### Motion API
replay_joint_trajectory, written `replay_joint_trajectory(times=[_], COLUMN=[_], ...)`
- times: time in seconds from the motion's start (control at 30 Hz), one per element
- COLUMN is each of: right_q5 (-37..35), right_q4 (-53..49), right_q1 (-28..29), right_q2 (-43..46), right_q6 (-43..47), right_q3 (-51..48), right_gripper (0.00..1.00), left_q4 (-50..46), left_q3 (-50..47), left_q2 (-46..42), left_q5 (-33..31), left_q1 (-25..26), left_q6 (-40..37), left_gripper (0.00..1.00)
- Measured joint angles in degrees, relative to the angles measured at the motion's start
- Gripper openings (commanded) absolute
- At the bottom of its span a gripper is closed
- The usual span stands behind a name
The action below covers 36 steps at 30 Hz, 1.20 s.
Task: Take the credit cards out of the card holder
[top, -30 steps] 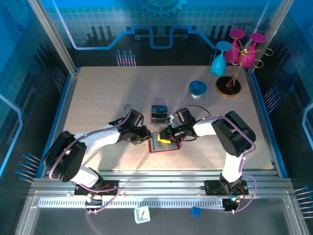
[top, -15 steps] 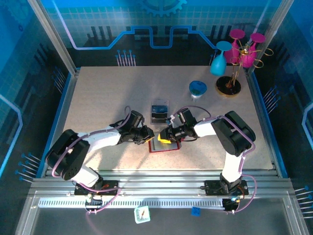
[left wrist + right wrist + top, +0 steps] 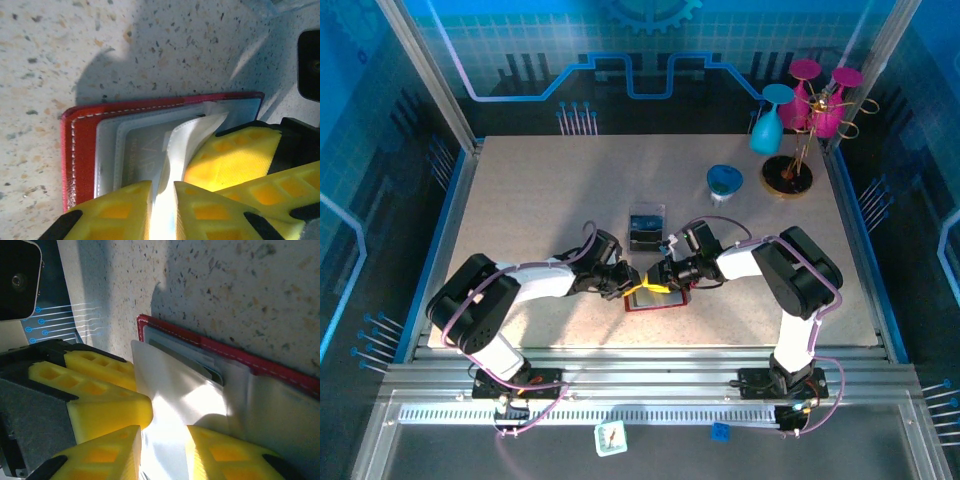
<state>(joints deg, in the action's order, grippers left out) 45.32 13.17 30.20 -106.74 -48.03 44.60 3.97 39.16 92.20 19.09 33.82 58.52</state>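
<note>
The red card holder (image 3: 662, 302) lies open on the table. In the left wrist view its red cover (image 3: 80, 150) frames pale inner pockets, and a grey credit card (image 3: 142, 152) sits inside one. My left gripper (image 3: 629, 281) is at its left edge, jaws narrowed on a white pocket flap (image 3: 192, 137). My right gripper (image 3: 656, 277) meets it from the right. Its yellow fingers (image 3: 222, 452) stand a little apart over the white flap (image 3: 175, 390), and whether they pinch it is unclear. The right gripper's fingers (image 3: 235, 160) crowd the left gripper's own.
A clear box (image 3: 646, 229) holding dark cards stands just behind the wallet. At the back right are a blue bowl (image 3: 724, 181) and a stand (image 3: 788, 175) hung with blue and pink glasses. Metal frame rails (image 3: 455, 215) bound the table.
My left gripper has slid right, from beside the wallet onto its left edge, and now touches the right gripper's fingers. The right arm and the wallet have stayed put.
</note>
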Motion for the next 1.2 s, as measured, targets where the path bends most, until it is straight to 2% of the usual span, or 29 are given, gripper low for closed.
replay_joint_trajectory(times=[0.23, 0.43, 0.63, 0.93, 1.2], right_q5=[-0.70, -3.32, -5.99, -8.94, -9.46], right_q4=[-0.33, -3.65, -7.37, -14.84, -19.43], right_q1=[0.00, -0.33, -3.10, -7.61, -9.66], right_q2=[1.20, 7.91, 15.65, 24.11, 30.56], right_q6=[-0.24, -0.48, -0.22, 1.77, 2.67], right_q3=[-0.59, -1.86, -1.88, -2.95, -4.81], right_gripper=[0.31, 0.31, 0.32, 0.32, 0.33], left_q4=[1.14, 1.33, 0.20, -1.40, -2.34], left_q3=[-0.07, -0.04, 1.68, 7.37, 12.63], left_q2=[0.00, 0.00, 0.00, 0.42, 5.84], left_q5=[0.33, 0.68, 0.96, 1.33, 1.40], left_q1=[0.00, 0.07, 0.57, 2.43, 4.96], left_q6=[0.11, 0.09, 0.04, -0.15, -0.39], left_gripper=[0.19, 0.22, 0.26, 0.34, 0.44])
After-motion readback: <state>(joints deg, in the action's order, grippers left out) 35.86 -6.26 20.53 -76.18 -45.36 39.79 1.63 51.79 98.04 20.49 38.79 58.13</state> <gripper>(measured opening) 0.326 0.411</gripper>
